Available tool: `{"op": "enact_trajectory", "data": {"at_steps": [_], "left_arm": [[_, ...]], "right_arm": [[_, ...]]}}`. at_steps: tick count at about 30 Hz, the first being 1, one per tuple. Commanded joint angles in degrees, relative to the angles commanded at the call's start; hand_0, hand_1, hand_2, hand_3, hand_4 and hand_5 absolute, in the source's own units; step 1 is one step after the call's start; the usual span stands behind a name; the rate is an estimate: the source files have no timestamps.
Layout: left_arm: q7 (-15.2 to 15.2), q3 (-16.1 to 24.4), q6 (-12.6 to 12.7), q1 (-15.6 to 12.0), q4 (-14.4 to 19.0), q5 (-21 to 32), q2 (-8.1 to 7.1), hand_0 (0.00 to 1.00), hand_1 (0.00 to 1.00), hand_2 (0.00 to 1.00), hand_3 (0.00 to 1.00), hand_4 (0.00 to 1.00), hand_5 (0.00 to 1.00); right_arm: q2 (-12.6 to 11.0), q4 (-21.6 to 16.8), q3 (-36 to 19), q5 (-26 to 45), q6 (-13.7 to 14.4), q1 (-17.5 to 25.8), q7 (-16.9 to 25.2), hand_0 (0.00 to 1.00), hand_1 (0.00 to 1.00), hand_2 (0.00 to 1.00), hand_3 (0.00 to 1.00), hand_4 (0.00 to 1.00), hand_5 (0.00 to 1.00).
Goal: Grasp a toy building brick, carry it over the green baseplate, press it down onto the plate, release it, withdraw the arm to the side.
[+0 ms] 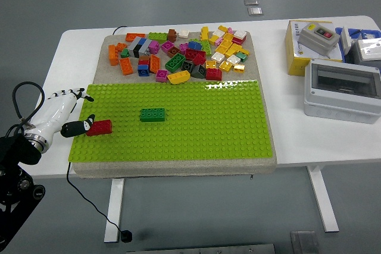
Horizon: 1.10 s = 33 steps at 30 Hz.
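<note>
At nine o'clock on the white table, the robot's left hand sits just past the left edge of the green plate. The hand is white with black fingertips. Its fingers are spread out and loose, and they hold nothing. The thumb tip lies right next to a red brick; you cannot tell if it touches. The red brick sits on the plate near its left edge.

A dark green brick sits on the plate too, a bit to the three o'clock side of the red one, well apart from the hand. It lies flat with its long side going left to right.

At twelve o'clock from the plate there is a pile of bricks in many colours, all on a grey mat that also lies under the plate.

At three o'clock on the table stand a grey box with a clear lid and a yellow box.
</note>
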<state>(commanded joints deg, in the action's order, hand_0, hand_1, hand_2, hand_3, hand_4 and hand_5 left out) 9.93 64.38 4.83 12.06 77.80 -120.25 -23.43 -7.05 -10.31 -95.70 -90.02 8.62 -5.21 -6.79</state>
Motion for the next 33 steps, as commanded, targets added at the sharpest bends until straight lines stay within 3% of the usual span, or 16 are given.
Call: {"op": "enact_trajectory", "data": {"at_steps": [4, 5, 7, 22, 33], "left_arm": [[-2.01, 0.92, 0.08, -0.70, -2.14, -1.27, 0.31, 0.993, 0.928, 0.928, 0.760, 0.644, 0.255], [-2.36, 1.08, 0.03, -0.84, -2.61, -1.64, 0.51, 0.998, 0.935, 0.938, 0.771, 0.700, 0.288], [-2.69, 1.37, -0.23, -1.20, -3.14, -2.20, 0.94, 0.998, 0.935, 0.938, 0.771, 0.700, 0.288], [-1.46, 1.82, -2.27, -2.65, -1.30, -4.10, 3.49, 0.998, 0.940, 0.940, 0.775, 0.675, 0.265], [-0.92, 1.66, -2.54, -2.65, -1.30, -4.62, 4.26, 0.998, 0.938, 0.944, 0.773, 0.672, 0.260]], "right_arm": [[0.04, 0.00, 0.11, 0.24, 0.03, -0.06, 0.02, 0.653, 0.525, 0.541, 0.640, 0.409, 0.732], [0.08, 0.00, 0.17, 0.31, 0.04, -0.07, 0.02, 0.652, 0.525, 0.541, 0.640, 0.409, 0.733], [0.16, 0.00, 0.37, 0.49, 0.05, -0.09, 0.02, 0.652, 0.525, 0.541, 0.640, 0.409, 0.733], [0.50, 0.00, 0.80, 0.50, -0.31, 0.19, -0.69, 0.652, 0.526, 0.541, 0.640, 0.410, 0.732], [1.12, 0.00, 2.67, 0.57, -1.93, 0.76, -1.83, 0.651, 0.530, 0.551, 0.641, 0.410, 0.732]]}}
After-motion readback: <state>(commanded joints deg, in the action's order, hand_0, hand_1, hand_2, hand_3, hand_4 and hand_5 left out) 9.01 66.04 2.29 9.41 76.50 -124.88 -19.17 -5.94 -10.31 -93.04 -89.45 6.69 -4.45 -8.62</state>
